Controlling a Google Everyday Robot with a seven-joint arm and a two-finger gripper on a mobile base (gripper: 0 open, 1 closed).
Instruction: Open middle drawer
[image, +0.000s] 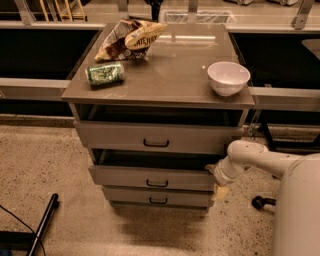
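Note:
The cabinet has three grey-beige drawer fronts, each with a small dark pull. The middle drawer (152, 178) stands out a little from the cabinet, with a dark gap above it. The top drawer (155, 137) is shut and the bottom drawer (156, 197) sits just below the middle one. My white arm (260, 160) comes in from the right. My gripper (214, 172) is at the right end of the middle drawer front, against its edge.
On the cabinet top (170, 75) lie a green can (104, 73), a crumpled chip bag (131, 38) and a white bowl (228, 77) near the right edge. A dark pole (42, 225) lies on the speckled floor at the lower left. A caster wheel (260, 202) sits at the right.

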